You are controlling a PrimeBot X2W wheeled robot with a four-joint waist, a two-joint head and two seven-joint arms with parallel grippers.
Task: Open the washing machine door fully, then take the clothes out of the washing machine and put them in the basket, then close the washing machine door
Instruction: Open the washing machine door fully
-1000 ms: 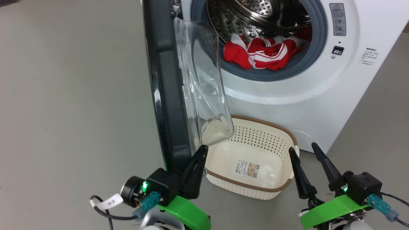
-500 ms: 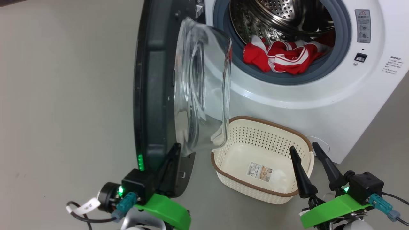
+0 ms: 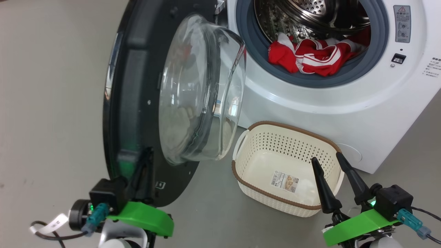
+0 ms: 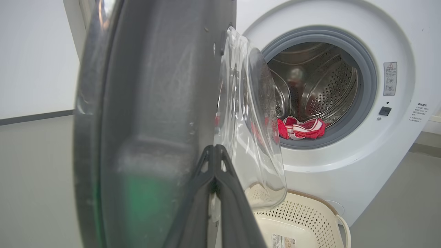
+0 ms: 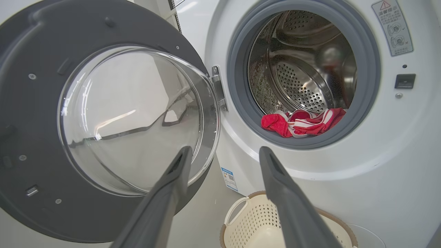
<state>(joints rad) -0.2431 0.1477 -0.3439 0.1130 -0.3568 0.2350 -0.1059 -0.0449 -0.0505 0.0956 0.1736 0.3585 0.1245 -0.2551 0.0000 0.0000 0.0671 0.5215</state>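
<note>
Nearest, the L gripper [image 3: 147, 153] is seen w/ fingers pressed together and nothing clamped between them. They lie along the lower inside of the door [image 3: 137, 86] and seem to touch it. The R gripper [image 3: 326, 156] is held w/ fingers apart and empty, over the near right corner of the basket [image 3: 268, 201].

The basket is set on the floor just in front of the washer [image 3: 310, 106], empty but for a sticker on its base. As thin perforated plastic it is judged light and easily shoved. Clothes are best dropped in from above, w/o a push on the rim.

The door is swung well out on the washer's L side, its glass bowl [image 3: 196, 93] bulging toward the washer. It is judged stiff, fairly heavy, glossy and slippery. No pinch is needed: a flat push on the black ring, far from the hinge, gives most leverage. The glass bulge is best left alone, being smooth, rounded and prob. fragile.

Farthest, the clothes [image 3: 310, 57] are bunched at the front lip of the drum [image 3: 310, 13], partly on the grey seal [image 3: 262, 65]. The red fabric w/ white trim is judged soft, light and floppy, not slippery. A raised fold atop the heap is judged the best hold for the R gripper. Trailing ends could snag on the seal, so a lift up and out is advised. The number of pieces cannot be told.
</note>
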